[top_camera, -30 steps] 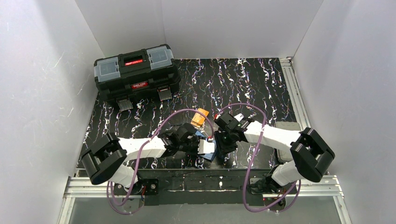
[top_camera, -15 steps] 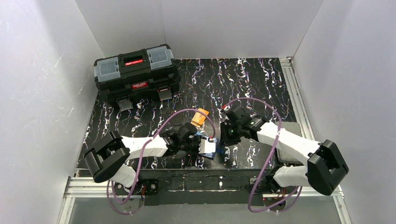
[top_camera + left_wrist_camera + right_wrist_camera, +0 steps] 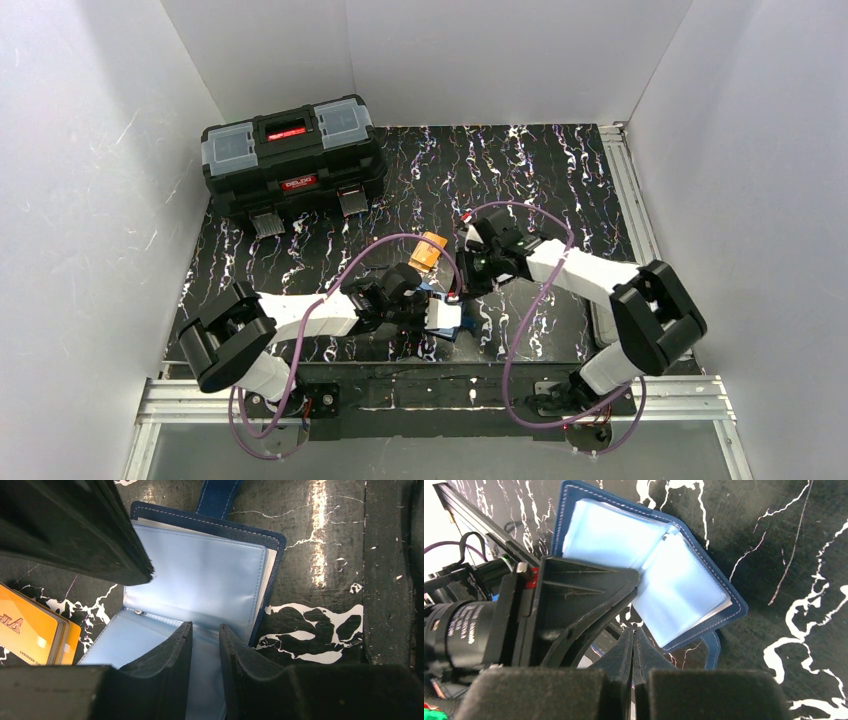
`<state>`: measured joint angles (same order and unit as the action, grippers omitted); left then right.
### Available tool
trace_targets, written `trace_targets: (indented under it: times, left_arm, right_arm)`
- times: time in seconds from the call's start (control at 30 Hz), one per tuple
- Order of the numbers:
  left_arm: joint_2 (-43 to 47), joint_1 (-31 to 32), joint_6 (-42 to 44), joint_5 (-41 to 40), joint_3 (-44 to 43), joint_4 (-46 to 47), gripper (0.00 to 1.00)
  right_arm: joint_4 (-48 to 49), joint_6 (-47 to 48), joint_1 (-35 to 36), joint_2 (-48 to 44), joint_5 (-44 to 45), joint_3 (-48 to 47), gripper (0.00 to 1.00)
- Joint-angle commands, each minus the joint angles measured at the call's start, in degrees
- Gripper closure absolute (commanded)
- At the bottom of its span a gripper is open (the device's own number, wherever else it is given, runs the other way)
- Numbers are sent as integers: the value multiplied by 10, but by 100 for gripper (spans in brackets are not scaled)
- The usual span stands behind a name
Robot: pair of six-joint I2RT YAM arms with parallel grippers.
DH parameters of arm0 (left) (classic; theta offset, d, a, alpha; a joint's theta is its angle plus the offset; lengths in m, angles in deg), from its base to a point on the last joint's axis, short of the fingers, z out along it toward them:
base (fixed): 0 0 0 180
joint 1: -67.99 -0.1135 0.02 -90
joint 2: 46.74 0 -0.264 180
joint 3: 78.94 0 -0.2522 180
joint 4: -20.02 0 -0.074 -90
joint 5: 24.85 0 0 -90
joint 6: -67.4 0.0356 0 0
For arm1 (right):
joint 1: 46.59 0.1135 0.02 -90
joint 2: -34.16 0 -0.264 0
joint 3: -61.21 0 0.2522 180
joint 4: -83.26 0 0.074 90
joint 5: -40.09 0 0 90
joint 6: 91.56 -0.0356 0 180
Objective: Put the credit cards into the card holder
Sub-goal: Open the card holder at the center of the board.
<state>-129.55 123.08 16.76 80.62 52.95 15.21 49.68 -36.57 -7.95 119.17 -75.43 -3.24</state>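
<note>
**My right fingers are shut now, and my left fingers hold the card holder**

My right gripper (image 3: 633,639) has moved a little to the left since a moment ago, and its fingers have come together. My right elbow has swung in closer too. My left arm has hardly moved.

My left gripper (image 3: 205,629) is down low over the open card holder. Its two fingers are close together, and a light blue page of the holder runs up into the thin gap between them. I am pinching that page.

The credit cards (image 3: 30,630) are in an orange pile on the table (image 3: 540,170). In my left wrist view they sit just to the left of the holder. From above, they lie a bit farther from me than the holder, near both grippers.

The card holder lies open on the table close to my near edge. Its light blue inside faces up and its dark blue tab sticks out.

My right gripper has its fingers pressed together with nothing in them. The holder lies just past their tips, and they do not touch it.
</note>
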Motion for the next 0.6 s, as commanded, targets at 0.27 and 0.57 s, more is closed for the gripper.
trace_targets:
  times: [0.27, 0.57]
  left_arm:
    - [60, -3, -78, -42, -20, -71, 77]
    - [51, -37, -85, -42, -42, -95, 80]
  right_arm:
    - [-6, 26, 12, 123, 18, -22, 99]
    - [-51, 51, 44, 148, 73, -48, 99]
